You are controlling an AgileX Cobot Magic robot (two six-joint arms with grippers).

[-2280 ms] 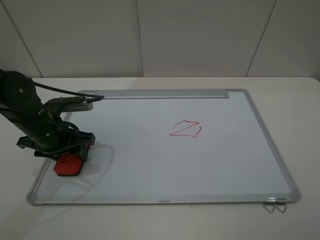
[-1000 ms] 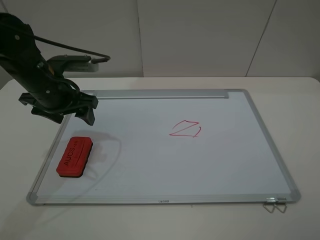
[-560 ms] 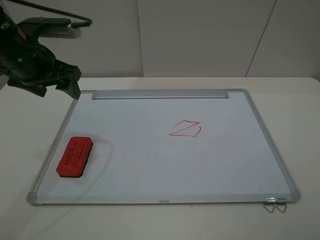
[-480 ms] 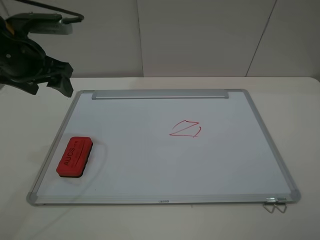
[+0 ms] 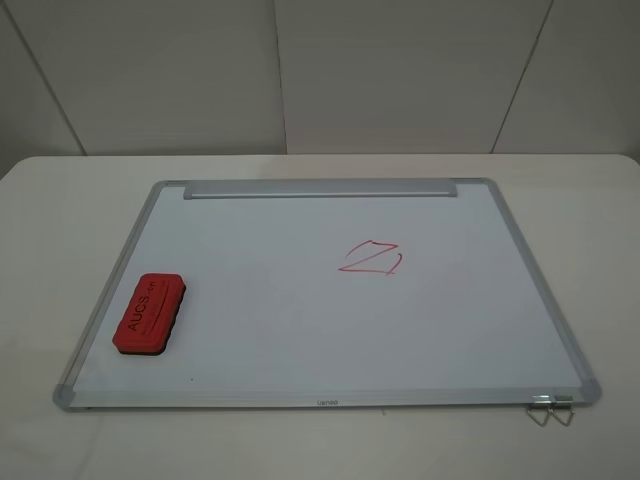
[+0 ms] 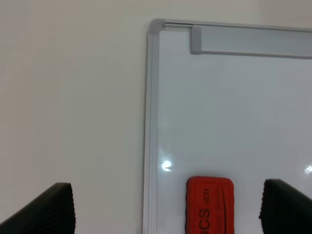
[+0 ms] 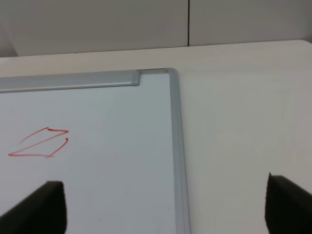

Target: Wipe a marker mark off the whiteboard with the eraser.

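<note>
The left gripper (image 6: 165,207) hangs high above the whiteboard's (image 5: 300,320) edge, jaws spread wide and empty, the eraser (image 6: 209,204) flat on the board between its fingertips. The right gripper (image 7: 165,207) likewise gapes wide, holding nothing. Overhead, the eraser (image 5: 150,313) sits at eight o'clock; a Z-like red scribble (image 5: 371,259) sits just right of centre.
</note>
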